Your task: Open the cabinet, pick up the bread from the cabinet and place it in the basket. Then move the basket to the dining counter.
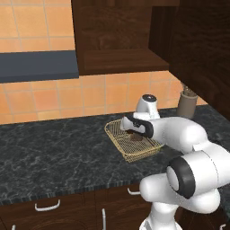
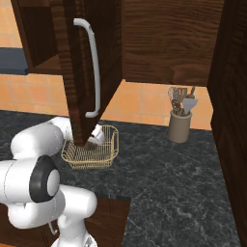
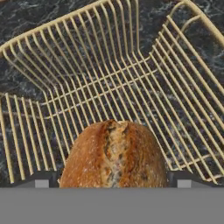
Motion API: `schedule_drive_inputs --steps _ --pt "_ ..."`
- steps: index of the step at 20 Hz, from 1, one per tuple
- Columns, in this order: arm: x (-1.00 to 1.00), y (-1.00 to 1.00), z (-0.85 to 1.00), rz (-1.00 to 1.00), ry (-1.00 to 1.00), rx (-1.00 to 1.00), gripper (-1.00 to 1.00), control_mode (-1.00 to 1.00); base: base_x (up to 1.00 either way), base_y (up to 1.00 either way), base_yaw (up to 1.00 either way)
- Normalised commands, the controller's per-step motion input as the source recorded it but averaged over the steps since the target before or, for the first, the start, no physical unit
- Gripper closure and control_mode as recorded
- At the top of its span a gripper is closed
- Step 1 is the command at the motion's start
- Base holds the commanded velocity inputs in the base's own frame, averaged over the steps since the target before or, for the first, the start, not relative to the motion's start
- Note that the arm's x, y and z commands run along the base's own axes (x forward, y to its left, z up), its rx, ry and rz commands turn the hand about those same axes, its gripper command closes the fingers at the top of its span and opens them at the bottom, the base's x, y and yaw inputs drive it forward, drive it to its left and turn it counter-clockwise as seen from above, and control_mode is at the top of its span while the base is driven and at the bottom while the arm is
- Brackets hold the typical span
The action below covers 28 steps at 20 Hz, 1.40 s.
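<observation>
Cabinet (image 2: 91, 62) door is swung open, so the opening step looks done. Bread (image 3: 113, 155) sits between the tool's (image 3: 113, 181) two tips, right over the basket (image 3: 109, 74) floor; tool is spread wide around the roll, and whether it grips or has let go can't be told. Basket rests on the black counter (image 1: 49, 152) under the cabinet, near the utensil crock (image 2: 179, 126). Left, by my read: finish the drop, then carry the basket to the dining counter.
</observation>
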Motion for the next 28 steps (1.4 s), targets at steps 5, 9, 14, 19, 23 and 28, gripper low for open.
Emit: schedule_drive_inputs --steps 5,9,14,19,23,28 --pt "0.28 0.00 -0.52 -0.04 0.00 0.00 1.00 -1.00 0.00 0.00 0.00" --pt "0.13 0.00 -0.30 -0.03 -0.03 0.00 -1.00 -1.00 0.00 0.00 0.00" --pt "0.31 0.00 -0.08 -0.03 -0.02 0.00 -1.00 -1.00 0.00 0.00 0.00" --pt "0.48 -0.01 -0.09 -0.05 -0.03 0.00 -1.00 -1.00 0.00 0.00 0.00" --pt "0.13 0.00 -0.04 -0.06 -0.10 0.00 -1.00 -1.00 0.00 0.00 0.00" --pt "-0.77 0.19 0.07 0.00 -0.18 -0.04 -1.00 -1.00 0.00 0.00 0.00"
